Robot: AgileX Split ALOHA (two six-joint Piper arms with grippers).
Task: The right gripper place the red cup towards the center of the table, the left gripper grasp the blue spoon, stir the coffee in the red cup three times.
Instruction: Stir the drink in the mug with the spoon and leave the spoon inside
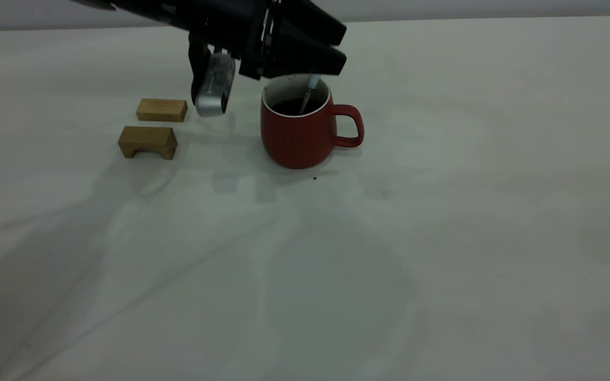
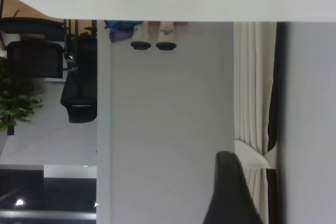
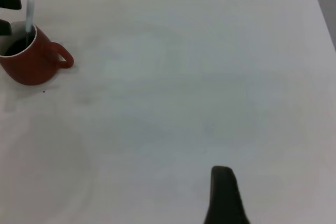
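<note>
With the cup [image 1: 298, 138] mid-desk [image 1: 442, 238] and our left claw [image 1: 313, 63] pinching the spoon [image 1: 309, 94] in the coffee [image 1: 293, 107], we stir 3 slow circles clear of the rim.

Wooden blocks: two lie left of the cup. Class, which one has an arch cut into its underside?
The nearer block, closer to the camera, has the arch-shaped notch beneath. The farther block, just behind it, is a plain flat slab with no cut-out.
</note>
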